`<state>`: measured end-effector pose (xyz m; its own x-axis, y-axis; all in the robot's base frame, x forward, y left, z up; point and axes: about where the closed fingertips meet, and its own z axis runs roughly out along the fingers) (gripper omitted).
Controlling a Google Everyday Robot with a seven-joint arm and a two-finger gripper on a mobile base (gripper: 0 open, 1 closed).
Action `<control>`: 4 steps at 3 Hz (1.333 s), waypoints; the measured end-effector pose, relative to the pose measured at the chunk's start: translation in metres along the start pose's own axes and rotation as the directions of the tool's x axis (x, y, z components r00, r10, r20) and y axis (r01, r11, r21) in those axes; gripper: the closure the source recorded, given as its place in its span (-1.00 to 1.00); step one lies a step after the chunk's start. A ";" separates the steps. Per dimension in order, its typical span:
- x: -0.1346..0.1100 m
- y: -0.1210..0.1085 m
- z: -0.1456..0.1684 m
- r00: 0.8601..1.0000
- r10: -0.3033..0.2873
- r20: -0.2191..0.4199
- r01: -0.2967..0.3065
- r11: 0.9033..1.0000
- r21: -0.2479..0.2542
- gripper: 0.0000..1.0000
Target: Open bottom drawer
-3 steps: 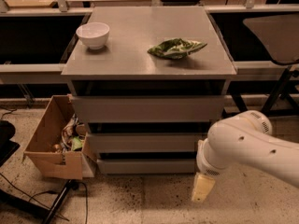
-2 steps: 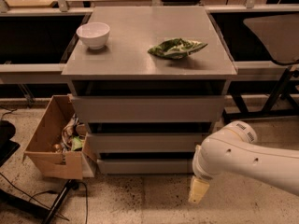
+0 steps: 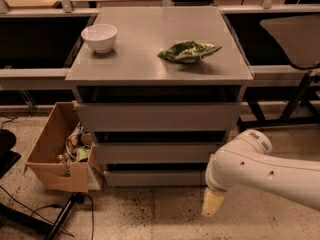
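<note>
The bottom drawer (image 3: 155,178) is the lowest of three grey handleless fronts in the cabinet, shut, just above the floor. The mid drawer (image 3: 155,153) and the top drawer (image 3: 157,116) above it are shut too. My white arm (image 3: 260,171) comes in from the right edge. My gripper (image 3: 212,204) hangs from its end, pointing down at the floor, just right of and in front of the bottom drawer's right end, apart from it.
A white bowl (image 3: 99,37) and a green chip bag (image 3: 188,51) lie on the cabinet top (image 3: 150,64). An open cardboard box (image 3: 57,154) with clutter stands left of the drawers. Cables and a black stand leg (image 3: 62,216) lie on the speckled floor.
My arm and gripper have moved to the left and a little lower, closer to the right end of the bottom drawer. The drawers have not moved.
</note>
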<state>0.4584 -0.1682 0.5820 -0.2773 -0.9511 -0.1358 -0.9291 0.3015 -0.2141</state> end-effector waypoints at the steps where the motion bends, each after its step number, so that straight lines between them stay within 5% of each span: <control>1: 0.007 0.010 0.050 1.000 0.004 -0.014 -0.005 1.000 -0.011 -1.00; 3: 0.007 -0.001 0.185 0.996 0.008 -0.085 -0.011 0.999 -0.034 -1.00; 4: 0.003 -0.043 0.232 0.992 -0.069 -0.106 0.073 0.997 0.028 -1.00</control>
<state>0.5539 -0.1688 0.3666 -0.2366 -0.9715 -0.0176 -0.9395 0.2333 -0.2508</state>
